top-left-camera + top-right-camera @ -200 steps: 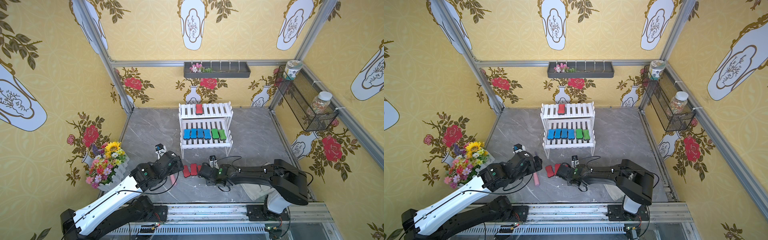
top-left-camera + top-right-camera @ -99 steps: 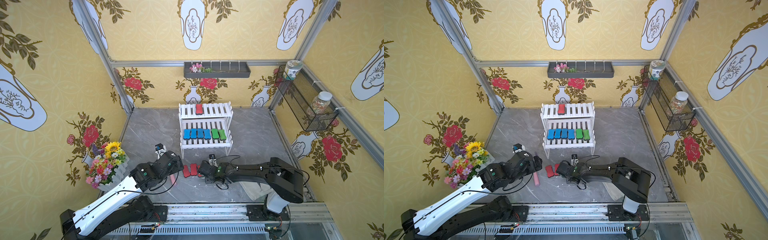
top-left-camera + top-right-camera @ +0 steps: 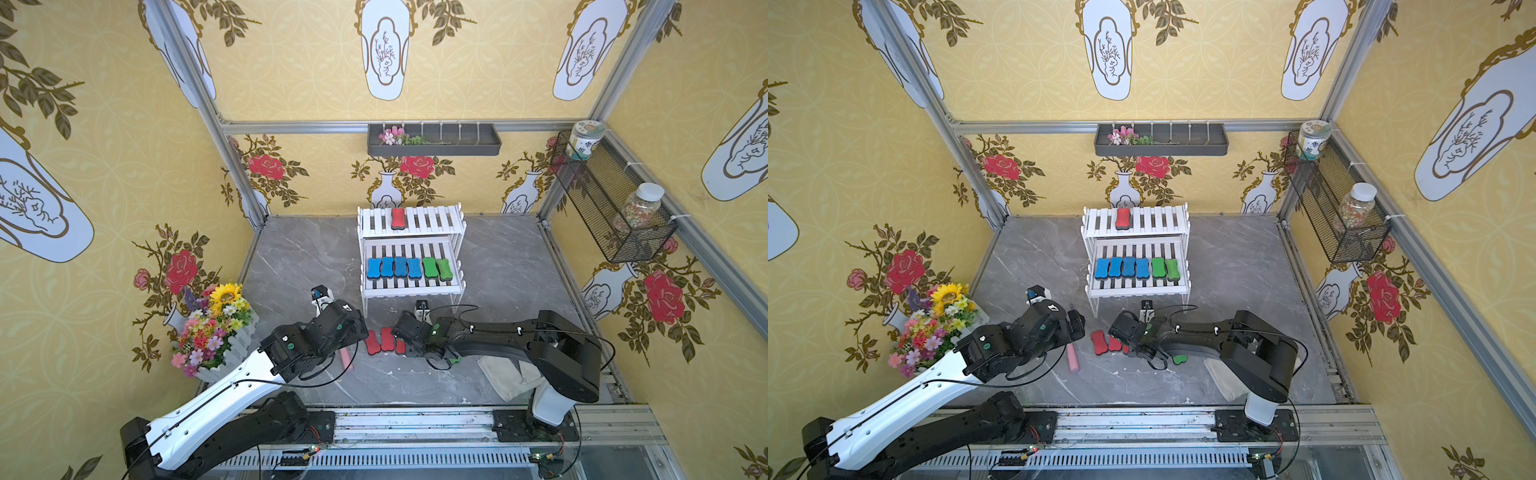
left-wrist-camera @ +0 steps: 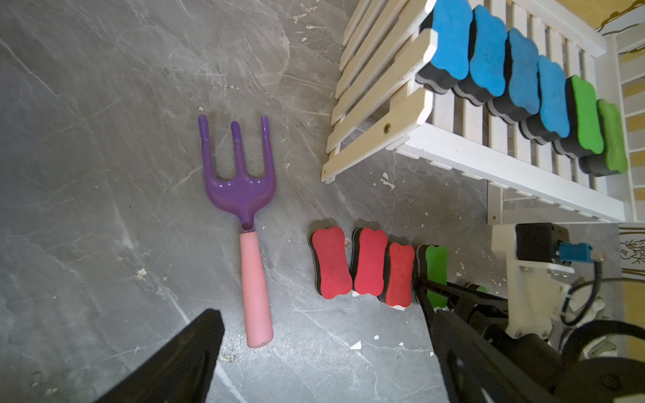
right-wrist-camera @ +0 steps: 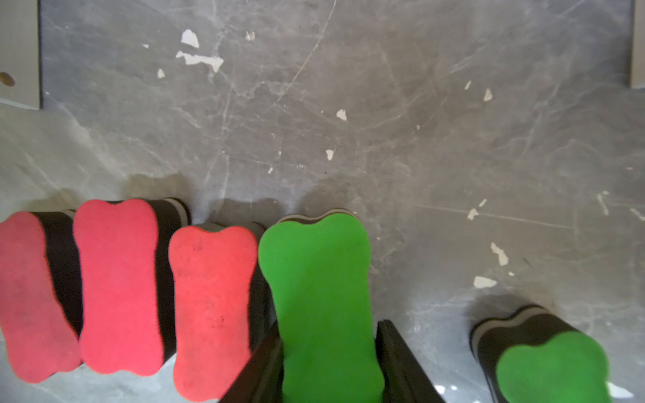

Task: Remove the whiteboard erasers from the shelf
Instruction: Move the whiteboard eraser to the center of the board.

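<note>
We see the shelf (image 3: 411,289) just above the centre of both top views, on the grey tabletop (image 3: 299,257). One red eraser (image 3: 397,218) lies on its upper tier. On the lower tier a row runs left to right: four blue erasers (image 3: 387,267) side by side, then two green erasers (image 3: 430,267).

Below the shelf in the top views, three red erasers (image 4: 331,267) lie on the tabletop in a close row, coloured face up. Just to the right of that row is a green eraser (image 5: 323,296), close beside the last red one. The right fingers (image 5: 265,356) are clenched on it, one against each long side. We cannot tell whether it rests on the tabletop or hangs just off it. A second green eraser (image 5: 548,366) lies apart, further right, mostly hidden under the right arm in the top views.

The left fingers (image 4: 181,359) are released, spread wide and grasping nothing, hovering left of the red row in the lower centre of the top views. The purple garden fork (image 4: 252,251) with its pink handle lies flat on the tabletop below them, left of the red erasers, tines pointing up the frame.
</note>
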Motion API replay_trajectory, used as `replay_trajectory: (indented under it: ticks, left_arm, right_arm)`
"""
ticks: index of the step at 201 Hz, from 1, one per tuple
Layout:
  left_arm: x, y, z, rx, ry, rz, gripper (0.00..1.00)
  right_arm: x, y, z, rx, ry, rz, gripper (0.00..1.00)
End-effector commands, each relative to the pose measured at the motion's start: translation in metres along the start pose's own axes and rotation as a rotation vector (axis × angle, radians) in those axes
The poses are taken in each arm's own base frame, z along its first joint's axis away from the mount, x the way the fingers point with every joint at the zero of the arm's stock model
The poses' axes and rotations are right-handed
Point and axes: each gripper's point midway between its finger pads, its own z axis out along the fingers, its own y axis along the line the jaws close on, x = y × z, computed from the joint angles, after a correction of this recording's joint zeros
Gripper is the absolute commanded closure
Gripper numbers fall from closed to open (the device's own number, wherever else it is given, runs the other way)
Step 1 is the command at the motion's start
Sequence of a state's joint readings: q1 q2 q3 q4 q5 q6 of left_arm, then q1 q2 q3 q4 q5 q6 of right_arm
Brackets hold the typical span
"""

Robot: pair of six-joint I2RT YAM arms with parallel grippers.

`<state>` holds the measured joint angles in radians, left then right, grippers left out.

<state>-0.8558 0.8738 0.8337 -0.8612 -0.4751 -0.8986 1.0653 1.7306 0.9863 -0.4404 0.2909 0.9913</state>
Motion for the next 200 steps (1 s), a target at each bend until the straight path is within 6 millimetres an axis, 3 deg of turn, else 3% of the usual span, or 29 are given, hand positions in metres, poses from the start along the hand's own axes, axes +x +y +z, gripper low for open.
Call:
replay_trajectory:
  ticks: [1,50,91,127,170,200]
  left_arm:
    - [0.001,0.002,0.001,-0.01,0.001,0.006,0.01]
    - [0.001,0.003,0.003,-0.015,0.001,0.006,0.01]
    - [0.003,0.0,0.005,-0.007,0.01,0.004,0.01]
    - [0.004,-0.001,0.006,0.001,0.013,0.002,0.01]
    - [0.007,-0.001,0.009,0.007,0.016,0.0,0.0]
    - [0.007,-0.002,0.01,0.01,0.017,-0.001,0.01]
  right_arm:
    - [0.001,0.005,0.004,-0.017,0.005,0.001,0.56]
    - [0.005,0.012,0.003,-0.041,0.007,0.003,0.44]
    - [-0.006,0.007,-0.023,-0.05,-0.035,-0.004,0.39]
    - [0.002,-0.027,-0.043,-0.005,-0.029,0.007,0.37]
    - [0.021,-0.076,-0.043,0.084,0.024,0.045,0.33]
    - [0.024,-0.09,-0.036,0.103,0.045,0.056,0.31]
